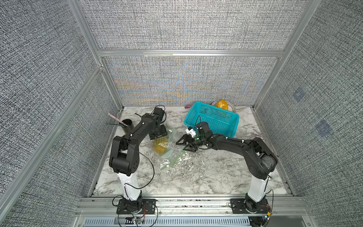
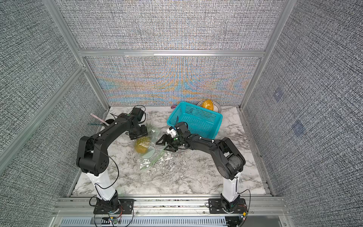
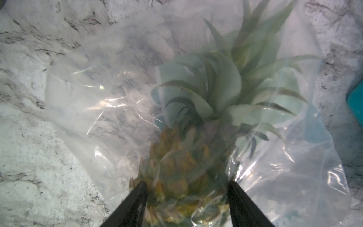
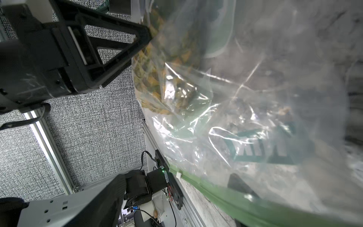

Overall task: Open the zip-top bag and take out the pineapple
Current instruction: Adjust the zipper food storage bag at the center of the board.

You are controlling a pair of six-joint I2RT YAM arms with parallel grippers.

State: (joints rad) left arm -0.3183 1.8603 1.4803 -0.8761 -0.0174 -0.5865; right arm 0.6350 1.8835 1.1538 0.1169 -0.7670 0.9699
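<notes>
The pineapple (image 1: 160, 146) lies inside the clear zip-top bag (image 1: 172, 155) on the marble table. Its green crown (image 3: 225, 88) points away from the left wrist camera. My left gripper (image 3: 188, 196) comes down over the fruit, one black finger (image 3: 140, 198) pressed against each side of its scaled body through the plastic. My right gripper (image 1: 181, 146) stands open at the bag's right side. The pale green zip strip (image 4: 216, 194) runs between its spread fingers, and one finger (image 4: 241, 184) shows through the film.
A teal basket (image 1: 231, 125) lies tilted behind my right arm. A plate with a smooth orange-yellow fruit (image 1: 222, 104) sits in the back right corner. A black cup (image 1: 128, 126) holding pens stands at the back left.
</notes>
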